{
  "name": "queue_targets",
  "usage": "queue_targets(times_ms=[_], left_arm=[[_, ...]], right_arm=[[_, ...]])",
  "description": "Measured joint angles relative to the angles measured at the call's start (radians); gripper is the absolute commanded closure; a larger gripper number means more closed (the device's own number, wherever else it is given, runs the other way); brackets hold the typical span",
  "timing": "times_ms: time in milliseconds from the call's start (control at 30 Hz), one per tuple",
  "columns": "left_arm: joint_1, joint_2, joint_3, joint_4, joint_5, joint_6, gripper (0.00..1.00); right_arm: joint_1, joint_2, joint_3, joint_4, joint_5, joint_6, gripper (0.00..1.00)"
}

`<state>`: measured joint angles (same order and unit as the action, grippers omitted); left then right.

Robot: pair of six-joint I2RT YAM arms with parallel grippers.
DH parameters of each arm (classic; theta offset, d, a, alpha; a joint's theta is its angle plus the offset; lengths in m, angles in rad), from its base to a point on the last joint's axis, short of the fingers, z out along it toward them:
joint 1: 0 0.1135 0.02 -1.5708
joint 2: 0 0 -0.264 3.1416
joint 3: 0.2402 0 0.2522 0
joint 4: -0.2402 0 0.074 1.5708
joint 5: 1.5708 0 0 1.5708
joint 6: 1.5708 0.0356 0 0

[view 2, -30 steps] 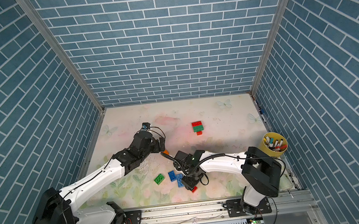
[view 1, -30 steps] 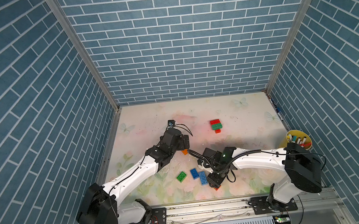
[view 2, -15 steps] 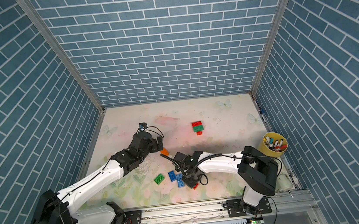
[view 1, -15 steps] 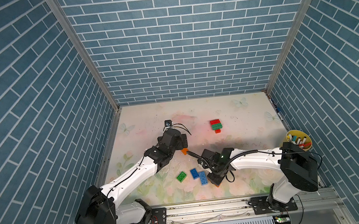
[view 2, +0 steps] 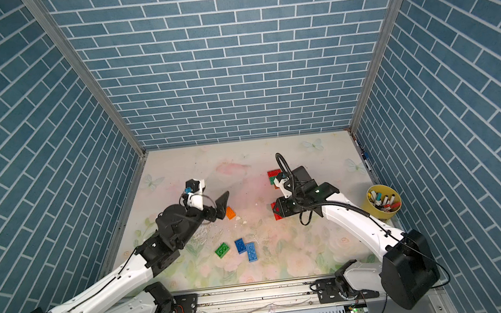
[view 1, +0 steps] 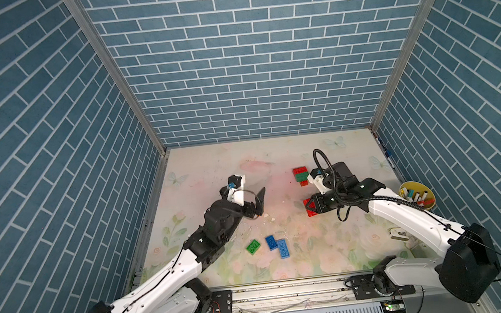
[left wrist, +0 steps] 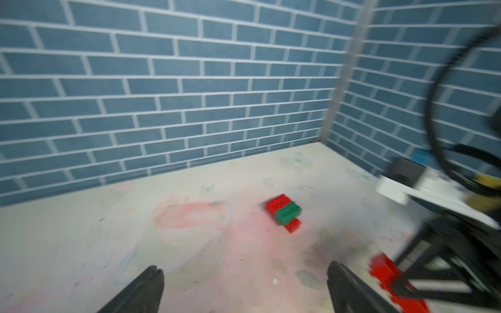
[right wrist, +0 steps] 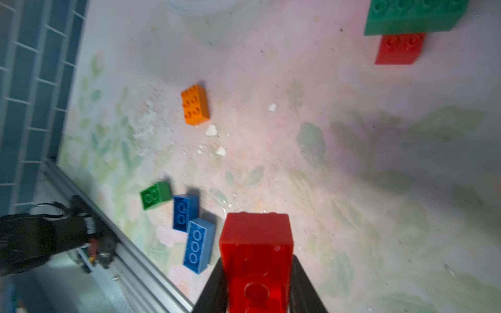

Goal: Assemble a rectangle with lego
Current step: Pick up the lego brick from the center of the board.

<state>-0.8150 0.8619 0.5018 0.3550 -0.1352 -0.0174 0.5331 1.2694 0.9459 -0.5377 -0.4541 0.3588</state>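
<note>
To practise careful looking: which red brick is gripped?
The red brick in the jaws of the right gripper; the other reds adjoin a green brick.

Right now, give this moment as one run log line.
right claw: shut on red brick | left claw: open, empty | stack: red-green-red | loose: orange brick, green brick, blue bricks

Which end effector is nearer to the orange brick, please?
Left. The left end effector is right beside the orange brick; the right end effector, holding a red brick, is farther away.
</note>
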Motion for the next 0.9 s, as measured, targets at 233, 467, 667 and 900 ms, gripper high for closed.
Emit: queue_targets(times_ms=[233, 467, 667, 900], left_arm=[[-0.105, -0.005, -0.108, 0.193, 0.13, 0.36, 0.0], [-0.108, 0.101, -0.103, 0.309, 0.164, 0.51, 0.0], [-0.108, 0.197, -0.063, 0.346, 0.207, 0.568, 0.02], [-0.101, 0.248, 0.003, 0.373, 0.308, 0.552, 0.07]], right_arm=[[-0.064, 0.056, 0.041, 0.197, -0.386, 0.09, 0.85], [-0.064, 0.061, 0.072, 0.273, -0.562, 0.117, 0.85], [-0.064, 0.066, 0.072, 0.282, -0.621, 0.127, 0.85], [-0.057, 0.067, 0.072, 0.281, -0.656, 0.131, 0.85]])
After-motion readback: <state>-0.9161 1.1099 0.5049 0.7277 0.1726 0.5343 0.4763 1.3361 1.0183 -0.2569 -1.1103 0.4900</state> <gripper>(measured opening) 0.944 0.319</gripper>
